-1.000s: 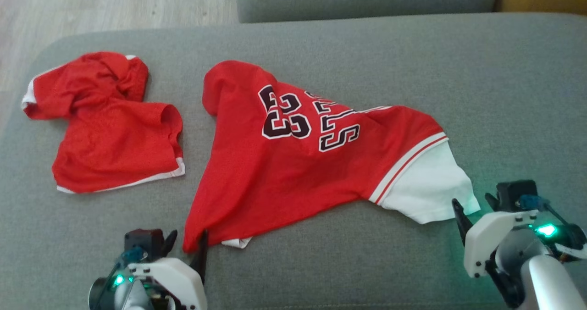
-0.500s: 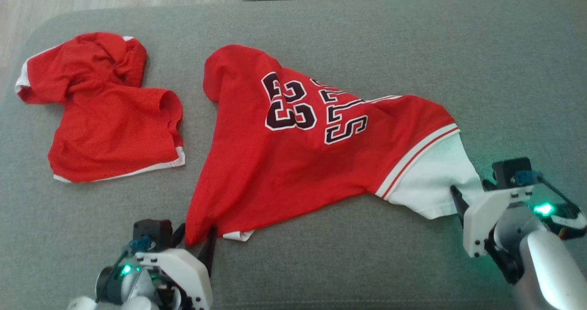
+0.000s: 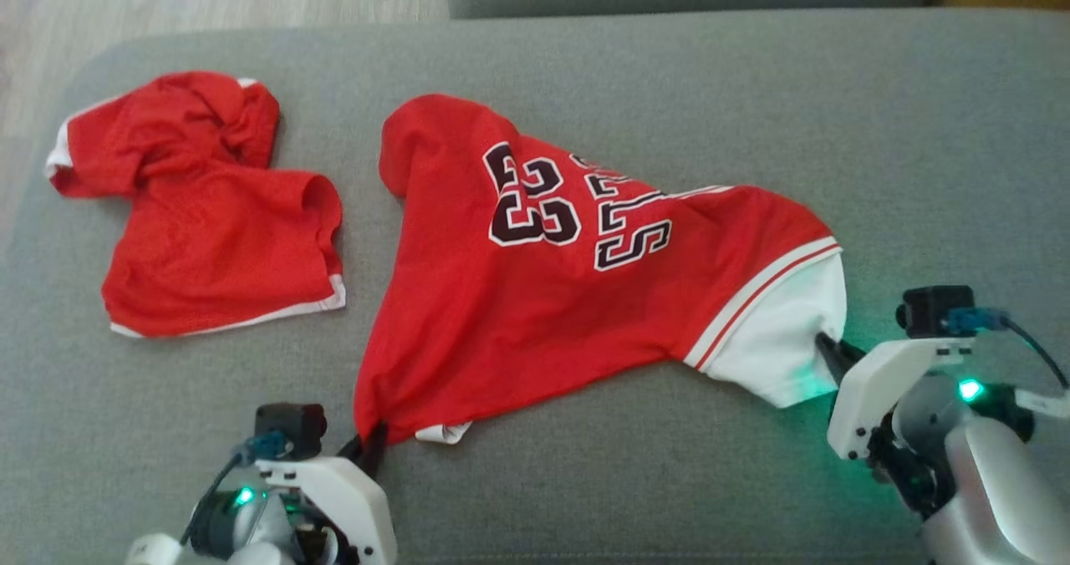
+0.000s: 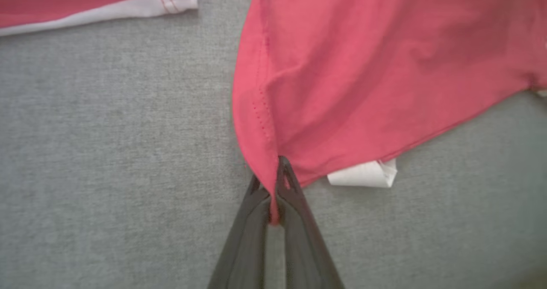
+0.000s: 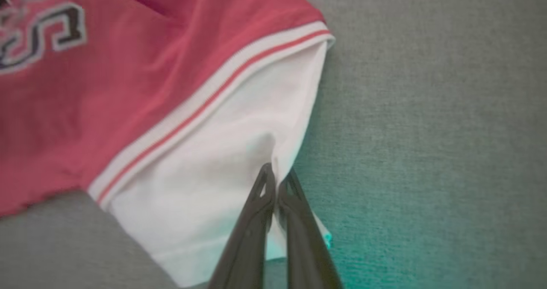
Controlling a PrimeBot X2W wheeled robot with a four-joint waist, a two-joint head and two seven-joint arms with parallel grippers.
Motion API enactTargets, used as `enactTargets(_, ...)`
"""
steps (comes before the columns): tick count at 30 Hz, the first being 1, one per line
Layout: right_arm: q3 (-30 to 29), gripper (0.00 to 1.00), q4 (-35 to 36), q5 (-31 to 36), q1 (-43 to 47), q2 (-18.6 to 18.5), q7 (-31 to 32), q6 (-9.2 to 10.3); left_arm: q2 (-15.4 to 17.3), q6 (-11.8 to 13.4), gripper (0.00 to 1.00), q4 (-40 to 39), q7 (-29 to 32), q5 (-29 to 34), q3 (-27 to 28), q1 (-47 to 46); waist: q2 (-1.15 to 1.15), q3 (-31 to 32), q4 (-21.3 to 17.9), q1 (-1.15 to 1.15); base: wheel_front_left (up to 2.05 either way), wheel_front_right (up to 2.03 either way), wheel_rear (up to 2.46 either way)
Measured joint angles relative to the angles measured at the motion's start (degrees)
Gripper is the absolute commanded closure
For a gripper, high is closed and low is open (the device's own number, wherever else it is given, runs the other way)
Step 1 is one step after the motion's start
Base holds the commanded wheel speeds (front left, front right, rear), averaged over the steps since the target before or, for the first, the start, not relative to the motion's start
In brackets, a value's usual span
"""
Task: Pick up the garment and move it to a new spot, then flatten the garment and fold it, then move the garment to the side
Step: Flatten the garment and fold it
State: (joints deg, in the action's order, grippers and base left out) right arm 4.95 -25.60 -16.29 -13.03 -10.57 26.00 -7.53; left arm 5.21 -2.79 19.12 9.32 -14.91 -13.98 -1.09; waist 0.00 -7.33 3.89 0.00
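The red shirt (image 3: 535, 314) had the number 23 (image 3: 535, 206) on it, in big dark digits with a white edge. The digits lay tilted in the head view. Beside the number were big letters (image 3: 631, 232), dark with a white edge too. A fold hid part of them. One letter S (image 5: 42, 36) could be read; the rest could not.

Soft, even daylight covers everything, leaving only faint shadows under cloth folds. A green lamp (image 3: 970, 390) throws a teal glow over the sofa (image 5: 406, 237) and the garment (image 5: 192, 173) — strongest in the right wrist view. Both wrist views look washed-out and slightly blurred.
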Motion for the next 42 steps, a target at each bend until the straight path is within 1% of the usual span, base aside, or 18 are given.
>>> enactTargets(3,-1.21,1.0,3.86,-6.31,1.9,1.46,-0.8,0.0,-0.01,-0.48,1.0,-1.71,0.99,-2.34,0.23,1.13,0.0,1.66,-0.23,0.0,0.0,0.0,0.0)
enactTargets(5,-3.12,1.0,8.83,-11.48,3.25,2.58,-0.99,0.0,-0.04,-0.79,1.0,-5.31,2.23,-4.61,0.77,2.79,0.0,2.87,-0.52,0.0,0.0,0.0,0.0)
enactTargets(7,-5.52,1.0,14.38,-16.35,3.63,3.05,-0.75,0.0,0.03,-1.3,1.0,-10.71,4.04,-6.88,1.65,4.17,0.0,4.1,-0.85,0.0,0.0,0.0,0.0)
enactTargets(10,-10.47,1.0,24.44,-20.98,3.66,3.02,1.66,0.0,0.86,-1.38,1.0,-21.23,8.23,-9.98,2.44,4.72,0.0,5.8,-1.31,0.0,0.0,0.0,0.0)
enactTargets(11,-12.0,1.0,27.84,-21.81,3.69,3.04,2.76,0.0,1.37,-1.79,1.0,-24.94,9.69,-10.85,2.88,4.71,0.0,6.27,-1.46,0.0,0.0,0.0,0.0)
enactTargets(14,-16.99,1.0,37.2,-24.14,3.8,4.15,6.45,0.0,3.28,-1.76,1.0,-35.89,13.97,-13.46,4.77,4.31,0.0,7.43,-1.91,0.0,0.0,0.0,0.0)
enactTargets(18,-22.43,1.0,46.59,-24.99,3.15,5.93,11.92,0.0,5.88,-1.77,1.0,-47.42,20.34,-16.97,6.04,2.02,0.0,8.24,-2.49,-0.01,0.0,0.0,0.0)
enactTargets(21,-25.17,1.0,51.3,-24.99,-0.06,6.35,16.05,0.0,7.13,-1.78,1.0,-52.83,24.72,-20.57,6.95,-3.99,0.0,8.33,-2.81,0.0,0.0,0.0,0.0)
enactTargets(24,-27.31,1.0,54.36,-24.99,-6.02,6.37,20.0,0.0,7.95,-1.77,1.0,-55.33,28.82,-23.76,7.25,-11.96,0.0,8.2,-3.14,0.0,0.0,0.0,0.0)
enactTargets(28,-29.58,1.0,56.09,-23.62,-14.61,6.19,24.83,0.0,8.34,-1.6,1.0,-55.53,32.82,-26.59,7.27,-22.0,0.0,6.94,-3.56,0.0,0.0,0.0,0.0)
enactTargets(29,-29.89,1.0,55.91,-23.03,-16.5,6.09,25.76,0.0,8.35,-1.21,1.0,-54.61,33.55,-26.86,7.26,-24.61,0.0,6.34,-3.64,0.0,0.0,0.0,0.0)
enactTargets(32,-30.15,1.0,53.08,-20.84,-22.15,6.03,27.93,0.0,8.46,-1.12,1.0,-50.02,35.24,-27.05,7.12,-31.87,0.0,3.84,-3.87,0.0,0.0,0.0,0.0)
enactTargets(35,-29.49,1.0,47.77,-17.16,-28.35,5.66,28.21,0.0,8.49,-1.08,1.0,-43.35,36.07,-26.83,6.79,-38.01,0.0,0.45,-3.97,0.0,0.0,0.0,0.0)
enactTargets(37,-28.39,1.0,43.59,-14.43,-32.95,5.35,27.75,0.0,8.56,-1.11,1.0,-38.5,35.98,-25.37,6.21,-41.89,0.0,-2.23,-3.97,0.0,0.0,0.0,0.0)
enactTargets(39,-27.02,1.0,38.55,-11.16,-38.15,5.26,25.91,0.0,8.76,-1.33,1.0,-32.59,35.16,-23.13,5.31,-46.31,0.0,-5.1,-3.9,0.0,0.0,0.0,0.0)
enactTargets(41,-25.52,1.0,32.73,-7.43,-43.83,5.27,22.6,0.0,8.57,-1.32,1.0,-26.1,32.77,-20.73,5.16,-51.56,0.0,-8.12,-3.75,0.02,0.0,0.0,0.0)
enactTargets(42,-24.15,1.0,26.57,-3.86,-49.69,5.48,18.22,0.0,8.39,-1.34,1.0,-19.38,28.85,-17.42,4.94,-57.03,0.0,-11.07,-3.55,0.02,0.0,0.0,0.0)
